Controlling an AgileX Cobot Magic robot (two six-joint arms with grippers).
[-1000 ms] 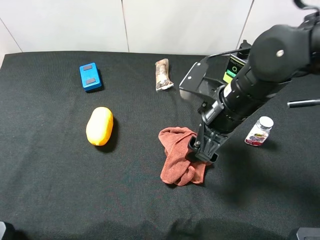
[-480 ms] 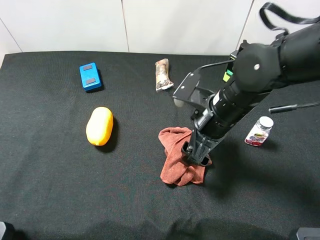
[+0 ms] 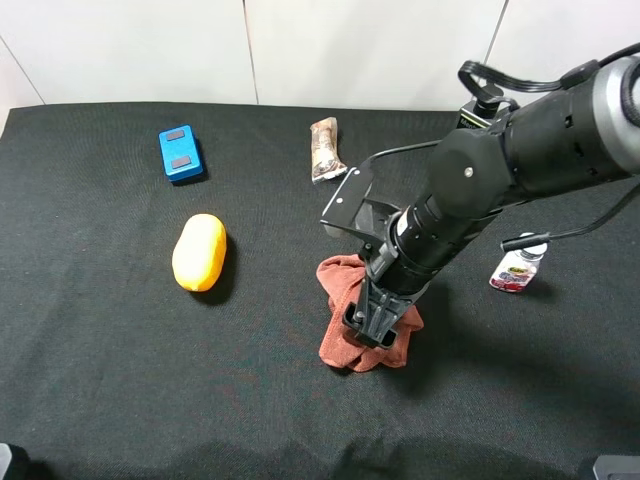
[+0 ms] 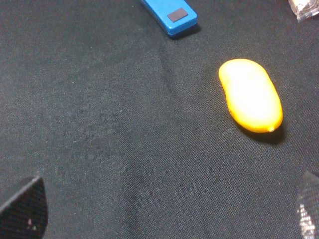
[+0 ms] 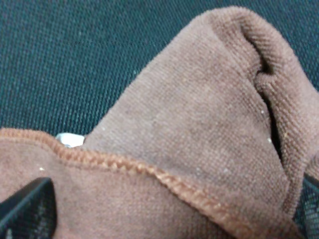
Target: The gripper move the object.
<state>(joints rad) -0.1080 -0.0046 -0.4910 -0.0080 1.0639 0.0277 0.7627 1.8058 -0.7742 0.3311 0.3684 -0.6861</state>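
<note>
Brown cloth [image 3: 342, 285]: lying bunched on black tabletop [image 3: 100, 350]
Right gripper [image 3: 370, 325]: I'm holding it spread wide — fingers straddling the cloth
Left gripper [image 4: 164, 209]: hovering spread well away from yellow fruit [image 4: 250, 94]

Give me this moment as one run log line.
phase: pre-grasp | right jaws: open, straddling crumpled reddish-brown cloth | left jaws: open, empty | cloth: on black table

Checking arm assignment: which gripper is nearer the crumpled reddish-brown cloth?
Right. The right gripper is down on the crumpled reddish-brown cloth; the left gripper hangs far off.
</note>
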